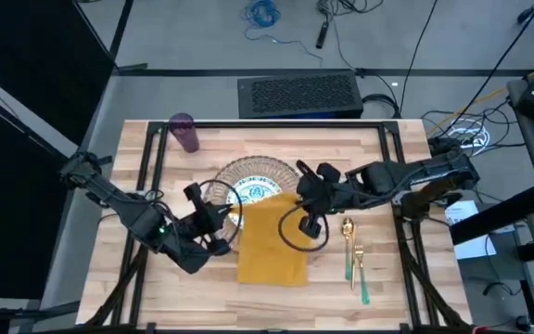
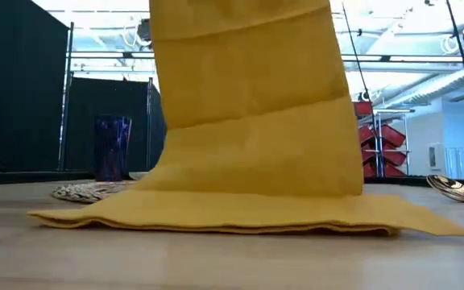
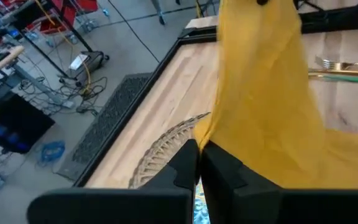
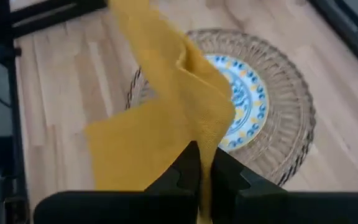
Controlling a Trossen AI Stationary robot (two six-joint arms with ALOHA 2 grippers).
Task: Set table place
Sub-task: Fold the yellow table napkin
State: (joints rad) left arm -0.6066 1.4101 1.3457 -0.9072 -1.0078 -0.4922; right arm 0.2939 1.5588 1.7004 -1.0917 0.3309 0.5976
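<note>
A mustard-yellow napkin (image 1: 272, 243) is raised at its far edge, held by both grippers. My left gripper (image 1: 231, 219) is shut on its far left corner and my right gripper (image 1: 301, 194) on its far right corner. Behind the napkin, a teal-patterned plate (image 1: 253, 190) sits on the round woven mat (image 1: 248, 172). A gold fork and spoon with teal handles (image 1: 353, 258) lie on the table (image 1: 156, 278) to the napkin's right. The purple cup (image 1: 184, 132) stands at the far left. My left gripper pinches the napkin's far left corner (image 3: 205, 133) between its two fingers, coming from the table's left. The cloth rises from the hold and slopes down; its near part (image 2: 248, 216) lies flat on the table. My right gripper pinches the napkin's far right corner (image 4: 207, 132) between its two fingers, coming from the table's right. The cloth bunches in folds at the fingers and hangs down from them toward the table.
A black frame rail (image 1: 267, 123) runs round the tabletop. A black box (image 1: 297, 95) and cables lie on the floor beyond the far edge. Bare wood shows at the table's near left and right of the cutlery.
</note>
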